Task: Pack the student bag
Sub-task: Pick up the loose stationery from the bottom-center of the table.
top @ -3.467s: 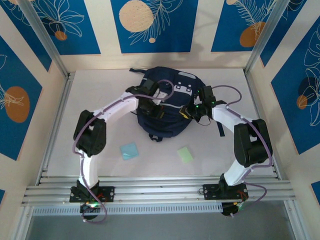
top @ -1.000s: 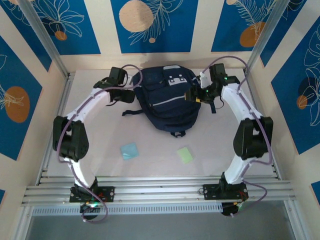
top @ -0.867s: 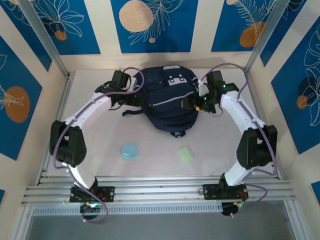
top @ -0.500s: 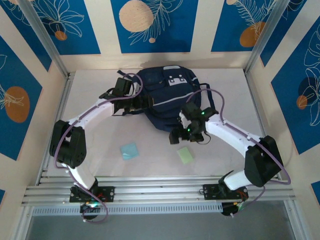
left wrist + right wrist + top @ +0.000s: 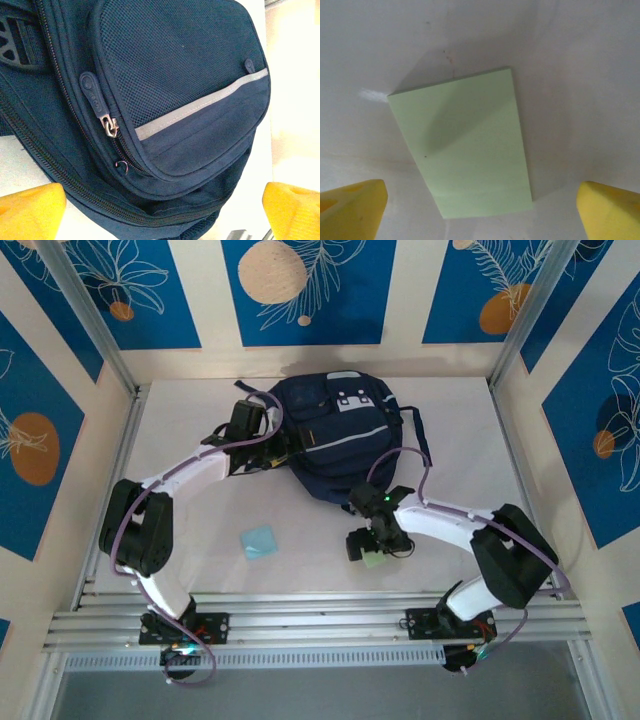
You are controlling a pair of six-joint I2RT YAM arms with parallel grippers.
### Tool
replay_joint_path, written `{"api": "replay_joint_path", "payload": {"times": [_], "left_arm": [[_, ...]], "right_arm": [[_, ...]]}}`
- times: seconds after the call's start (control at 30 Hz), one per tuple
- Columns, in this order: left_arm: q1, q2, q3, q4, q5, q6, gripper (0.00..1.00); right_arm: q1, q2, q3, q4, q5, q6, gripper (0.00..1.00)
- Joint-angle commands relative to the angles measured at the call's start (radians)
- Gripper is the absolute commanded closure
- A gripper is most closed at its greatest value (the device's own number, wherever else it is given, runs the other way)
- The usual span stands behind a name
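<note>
The student bag (image 5: 345, 430), dark navy with a thin grey stripe, lies flat at the back middle of the table. My left gripper (image 5: 283, 447) is at its left side, open. In the left wrist view its yellow fingertips (image 5: 31, 210) stand wide apart over the bag's mesh front pocket (image 5: 175, 55) and a zipper pull (image 5: 107, 122), holding nothing. My right gripper (image 5: 368, 545) hangs open low over a pale green pad (image 5: 465, 145) lying flat on the table in front of the bag. The pad sits between the yellow fingertips (image 5: 610, 210), which are clear of it.
A light blue pad (image 5: 260, 541) lies on the white table (image 5: 180, 490) to the left of the green one. A dark strap (image 5: 418, 435) trails off the bag's right side. Metal posts and patterned walls close in the back and both sides.
My right arm has swung from the bag's right side down and forward to the green pad. My left gripper has shifted onto the bag's left side. Both grippers have opened wider.
</note>
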Motion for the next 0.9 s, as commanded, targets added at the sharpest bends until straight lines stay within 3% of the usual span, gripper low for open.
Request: {"api": "replay_joint_path", "payload": {"times": [0.0,0.1,0.23,0.33,0.5,0.67,0.87], "left_arm": [[-0.008,-0.011,0.016,0.021,0.035,-0.015,0.00],[-0.008,-0.005,0.020,0.022,0.037,-0.017,0.00],[-0.008,-0.001,0.019,0.023,0.045,-0.022,0.00],[-0.009,-0.004,0.026,0.019,0.044,-0.008,0.01],[-0.030,0.008,0.093,-0.073,-0.002,0.123,0.03],[-0.090,0.050,0.238,-0.288,-0.189,0.390,0.04],[-0.145,0.131,0.362,-0.388,-0.259,0.614,0.05]], "right_arm": [[0.034,0.040,0.002,0.038,0.017,0.040,0.05],[0.069,0.071,0.013,0.039,0.030,0.056,0.10],[0.077,0.102,0.012,0.023,0.051,0.086,0.35],[0.078,0.094,0.002,0.020,0.056,0.092,0.46],[0.070,0.047,0.001,0.015,0.047,0.093,0.51],[0.029,-0.029,0.017,-0.027,0.018,0.096,0.53],[-0.145,-0.199,0.051,-0.092,-0.088,0.075,0.53]]}}
